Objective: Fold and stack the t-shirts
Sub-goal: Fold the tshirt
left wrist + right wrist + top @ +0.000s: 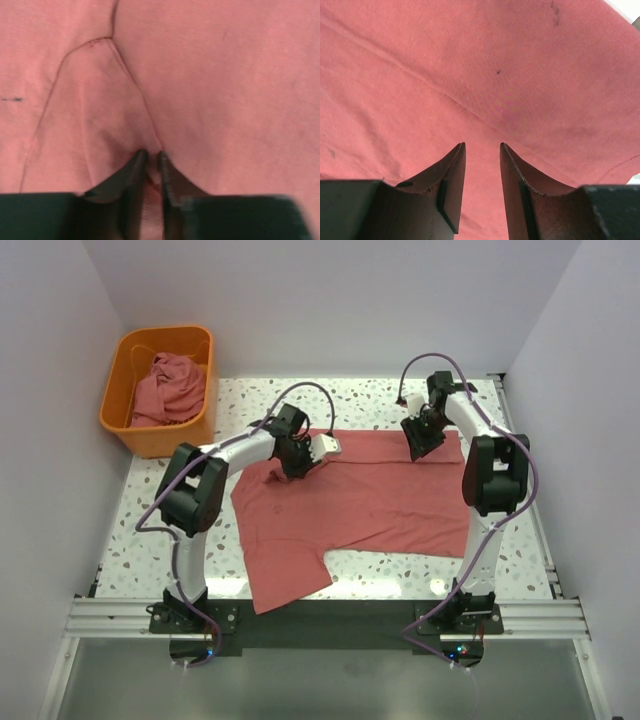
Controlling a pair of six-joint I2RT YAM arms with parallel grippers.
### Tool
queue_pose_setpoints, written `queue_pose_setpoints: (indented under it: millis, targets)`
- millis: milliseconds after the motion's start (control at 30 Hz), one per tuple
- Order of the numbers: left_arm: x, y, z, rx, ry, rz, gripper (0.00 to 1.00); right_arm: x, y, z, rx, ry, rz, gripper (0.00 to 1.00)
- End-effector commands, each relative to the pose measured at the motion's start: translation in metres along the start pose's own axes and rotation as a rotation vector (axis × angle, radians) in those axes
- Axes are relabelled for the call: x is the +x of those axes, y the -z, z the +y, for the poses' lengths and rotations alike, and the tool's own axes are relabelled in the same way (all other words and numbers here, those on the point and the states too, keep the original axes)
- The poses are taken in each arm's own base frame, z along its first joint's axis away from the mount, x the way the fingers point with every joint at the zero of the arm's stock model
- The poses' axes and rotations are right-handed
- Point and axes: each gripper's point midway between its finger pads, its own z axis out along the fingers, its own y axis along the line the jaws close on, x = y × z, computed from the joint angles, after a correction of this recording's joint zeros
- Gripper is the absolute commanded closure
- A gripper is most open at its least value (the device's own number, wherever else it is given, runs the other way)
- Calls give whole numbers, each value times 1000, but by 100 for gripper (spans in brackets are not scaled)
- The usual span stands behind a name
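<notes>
**Left gripper nipping shirt, far side folded in**

Left gripper [152, 156]: jaws almost together, with a small ridge of pink cloth nipped between the tips beside a seam. Right gripper [482, 147]: jaws part open with a clear gap. Cloth shows through the gap and no grip is visible; can't tell if the tips touch it.

Both grippers are at the far edge of the flat shirt [350, 500], left one toward its left side, right one near its right end. That shirt is spread sideways on the table [390, 570], mostly smooth, one sleeve pointing to the near edge.

The orange basket [125, 350] at the far left corner holds crumpled shirts [170, 385].

Progress looks early: only this shirt's far side folded in, no stack anywhere. Left to do: finish folding this one, pull the rest from the basket, fold, stack.
</notes>
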Motion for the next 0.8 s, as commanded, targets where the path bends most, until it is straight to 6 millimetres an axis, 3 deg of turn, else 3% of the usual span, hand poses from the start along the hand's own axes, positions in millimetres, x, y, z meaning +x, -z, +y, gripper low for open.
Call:
queue_pose_setpoints:
  millis: [0,200,300,333,367,467,500,567,700,767]
  targets:
    - [-21,9,16,-41,-10,-44,83,-11,25,-2,37,19,-61,63]
    - [-35,35,36,-18,35,-128,100,-8,21,-4,38,21,-50,63]
    - [-35,40,49,30,99,-170,100,-6,19,-5,34,19,-46,63]
    - [-29,34,51,54,128,-167,100,-6,19,-6,33,17,-47,63]
    - [-33,40,63,50,149,-195,100,-5,18,-5,29,18,-43,63]
    - [-26,38,86,42,241,-214,82,-4,15,-4,23,18,-38,63]
    - [-25,38,94,25,259,-223,69,-5,15,-4,22,18,-38,63]
    - [-22,44,110,-2,320,-247,60,-5,16,-4,22,19,-38,63]
    - [-27,61,119,-37,350,-311,53,-5,18,-2,15,18,-43,63]
    - [-31,71,110,-32,346,-334,50,-7,19,-1,11,16,-48,62]
